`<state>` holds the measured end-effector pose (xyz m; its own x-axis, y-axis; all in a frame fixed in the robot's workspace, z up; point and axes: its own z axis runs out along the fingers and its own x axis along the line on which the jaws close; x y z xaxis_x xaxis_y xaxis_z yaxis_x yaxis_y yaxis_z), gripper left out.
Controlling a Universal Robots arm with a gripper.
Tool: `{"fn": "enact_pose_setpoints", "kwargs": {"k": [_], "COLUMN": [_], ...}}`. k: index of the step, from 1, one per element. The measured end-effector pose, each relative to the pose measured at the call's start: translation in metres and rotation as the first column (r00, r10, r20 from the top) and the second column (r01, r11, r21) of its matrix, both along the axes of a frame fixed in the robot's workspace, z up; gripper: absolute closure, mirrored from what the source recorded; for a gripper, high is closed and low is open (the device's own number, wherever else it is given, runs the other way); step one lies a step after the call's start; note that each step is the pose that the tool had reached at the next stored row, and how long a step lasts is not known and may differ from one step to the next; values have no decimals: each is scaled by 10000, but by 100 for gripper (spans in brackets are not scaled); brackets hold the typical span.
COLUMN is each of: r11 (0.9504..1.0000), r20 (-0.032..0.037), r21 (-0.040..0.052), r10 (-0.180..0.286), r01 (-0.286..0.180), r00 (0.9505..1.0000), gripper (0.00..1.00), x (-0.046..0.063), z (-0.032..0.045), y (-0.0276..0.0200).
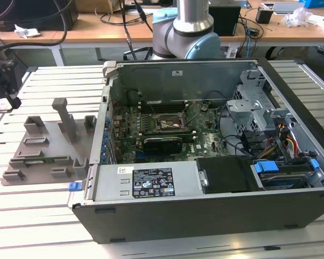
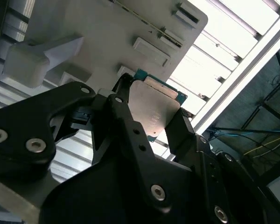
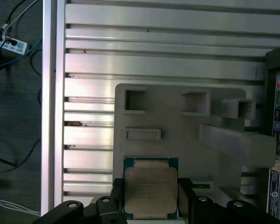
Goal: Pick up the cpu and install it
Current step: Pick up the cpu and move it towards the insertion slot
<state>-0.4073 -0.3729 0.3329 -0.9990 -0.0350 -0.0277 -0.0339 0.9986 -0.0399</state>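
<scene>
**A:** The fingers (image 3: 185,190), what are they doing?

**B:** They are clenched on the cpu (image 3: 150,186), one finger against each of two opposite edges. In both wrist views its silver top faces the camera, with the green rim showing around it.

**A:** Where is the cpu, then?

**B:** It is in the air well above the table, on the exterior view's left of the grey plastic tray (image 3: 177,140). It does not touch the tray.

**A:** And the tray?

**B:** It lies flat on the slatted aluminium surface (image 3: 154,60).

**A:** What about the computer?

**B:** In the exterior view the open computer case (image 1: 205,210) lies just beside the tray, on the exterior view's right of it. The socket (image 1: 170,123) sits in the middle of the green motherboard (image 1: 205,137) inside the case. The arm's base (image 1: 189,27) stands behind the case.
</scene>
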Motion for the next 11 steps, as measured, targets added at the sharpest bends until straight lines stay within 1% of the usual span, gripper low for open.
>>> {"fn": "enact_pose_setpoints", "kwargs": {"k": [3, 4, 5, 6, 8, 9, 10, 11], "r11": [10000, 10000, 10000, 10000, 10000, 10000, 10000, 9998], "r20": [0, 1, 0, 0, 1, 1, 1, -1], "r21": [0, 1, 0, 0, 1, 1, 35, 195], "r10": [0, 0, 0, 0, 0, 0, 2, 3], "r01": [0, 0, 0, 0, 0, 0, -2, -3], "r00": [10000, 10000, 10000, 10000, 10000, 10000, 10000, 10000], "gripper": [45, 45, 45, 45, 45, 45, 45, 45], "x": [0, 0, 0, 0, 0, 0, 1, 1], "z": [74, 248, 365, 516, 575, 588, 597, 598], "y": [0, 0, 0, 0, 0, 0, -1, -1]}}
